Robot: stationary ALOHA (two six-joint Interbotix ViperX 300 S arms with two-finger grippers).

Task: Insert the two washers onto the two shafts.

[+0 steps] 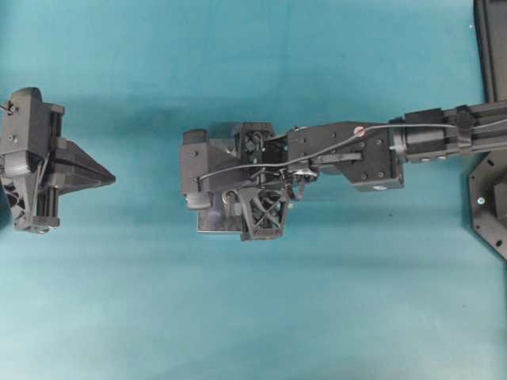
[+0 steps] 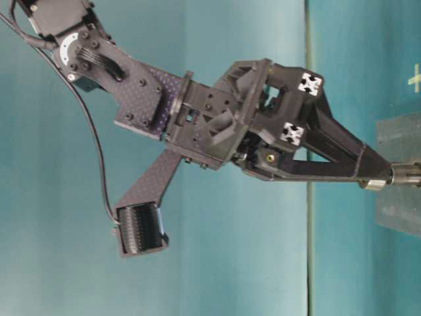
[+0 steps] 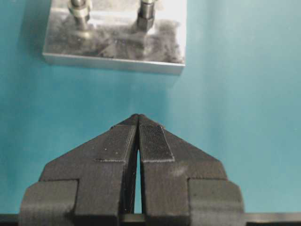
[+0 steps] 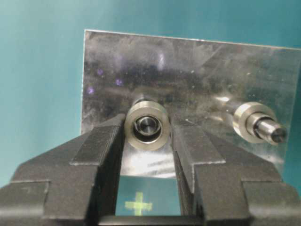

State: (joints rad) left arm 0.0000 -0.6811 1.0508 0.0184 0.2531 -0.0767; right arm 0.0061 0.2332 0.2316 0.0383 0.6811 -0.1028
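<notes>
Right wrist view: right end effector (image 4: 148, 136) clamping washer (image 4: 146, 126), centred over shaft (image 4: 146, 126) tip; seating remains; left end effector (image 3: 138, 123) closed, empty.

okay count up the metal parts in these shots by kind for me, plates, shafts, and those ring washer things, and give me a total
Metal plate: 1
Upright shafts: 2, one between the right gripper's fingers, one beside it
Ring washers: 2, one gripped around the first shaft, one seated on the second
Total: 5

No readable text, labels or numbers anywhere.
</notes>
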